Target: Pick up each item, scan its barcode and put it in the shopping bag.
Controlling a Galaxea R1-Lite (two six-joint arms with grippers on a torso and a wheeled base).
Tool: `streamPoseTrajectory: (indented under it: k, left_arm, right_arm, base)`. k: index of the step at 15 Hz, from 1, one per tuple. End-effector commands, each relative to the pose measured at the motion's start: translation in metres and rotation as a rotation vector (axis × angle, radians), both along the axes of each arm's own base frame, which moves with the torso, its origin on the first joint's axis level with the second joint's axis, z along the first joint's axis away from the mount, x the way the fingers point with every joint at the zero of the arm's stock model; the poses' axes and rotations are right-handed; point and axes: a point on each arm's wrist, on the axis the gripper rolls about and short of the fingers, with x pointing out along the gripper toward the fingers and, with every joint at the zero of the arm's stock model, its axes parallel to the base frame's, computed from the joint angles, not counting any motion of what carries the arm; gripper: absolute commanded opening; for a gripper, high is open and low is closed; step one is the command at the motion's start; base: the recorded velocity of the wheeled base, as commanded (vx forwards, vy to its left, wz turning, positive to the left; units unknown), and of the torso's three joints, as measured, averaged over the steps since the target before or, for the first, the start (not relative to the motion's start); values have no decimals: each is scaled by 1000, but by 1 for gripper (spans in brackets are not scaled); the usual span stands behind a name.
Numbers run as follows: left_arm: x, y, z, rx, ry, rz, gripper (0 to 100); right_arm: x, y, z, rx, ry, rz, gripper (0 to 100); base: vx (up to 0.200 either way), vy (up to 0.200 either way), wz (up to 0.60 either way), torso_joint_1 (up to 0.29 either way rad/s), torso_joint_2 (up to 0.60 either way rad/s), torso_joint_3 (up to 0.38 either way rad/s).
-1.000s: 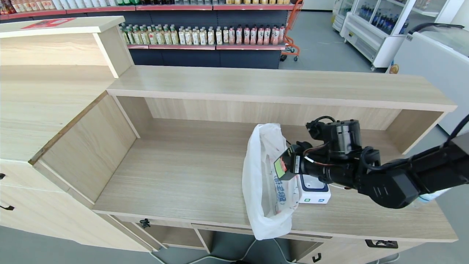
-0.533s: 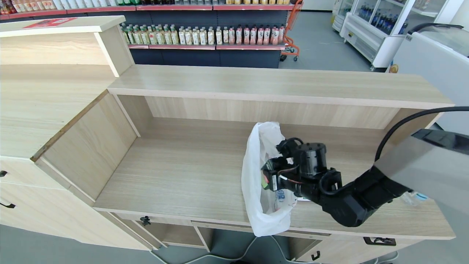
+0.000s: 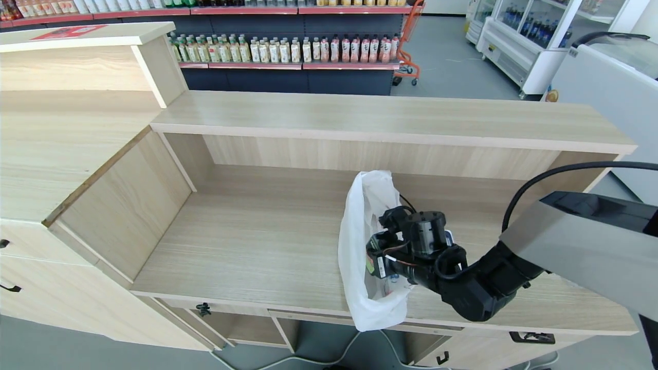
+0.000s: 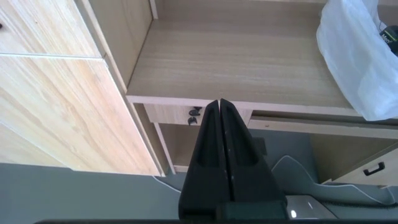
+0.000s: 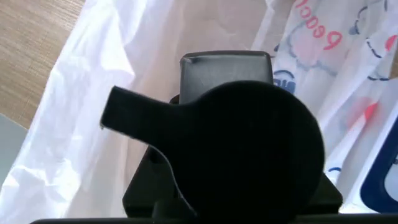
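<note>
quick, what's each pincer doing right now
Left pincer: closed, empty.
Right pincer: closed on an item, inside the mouth of the shopping bag.

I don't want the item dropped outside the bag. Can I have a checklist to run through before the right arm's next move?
1. The right gripper is inside the mouth of the shopping bag: ok.
2. The shopping bag is open at the top: ok.
3. The green-and-red item is at the right gripper's tip, within the bag's mouth: ok.
4. The item has been let go: not yet.
5. The bag rests fully on the counter: not ok, its near end hangs over the front edge.
6. The left gripper is clear of the bag, jaws shut: ok.
</note>
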Motion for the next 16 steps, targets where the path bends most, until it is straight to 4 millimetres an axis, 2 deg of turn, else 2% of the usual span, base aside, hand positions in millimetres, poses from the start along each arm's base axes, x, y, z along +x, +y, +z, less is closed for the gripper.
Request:
streamPoseTrajectory:
  k: [1,9,10,13,16]
  left_arm:
    - [0,0,0,0,0,0,0]
    - [0,0,0,0,0,0,0]
    - [0,0,0,0,0,0,0]
    - [0,0,0,0,0,0,0]
    - [0,0,0,0,0,0,0]
  right_arm:
    - [-1,0,-6,-19,10,5,0]
    - [-1,0,-17,-39,33,8,0]
    - [-1,0,-18,-40,34,8,100]
    - [-1,1,-18,-38,33,11,100]
    - [-2,7,-6,1,-29,27,100]
  base:
    - [0,0,0,0,0,0]
    - [0,0,0,0,0,0]
    - [0,0,0,0,0,0]
    - [0,0,0,0,0,0]
    - [0,0,0,0,0,0]
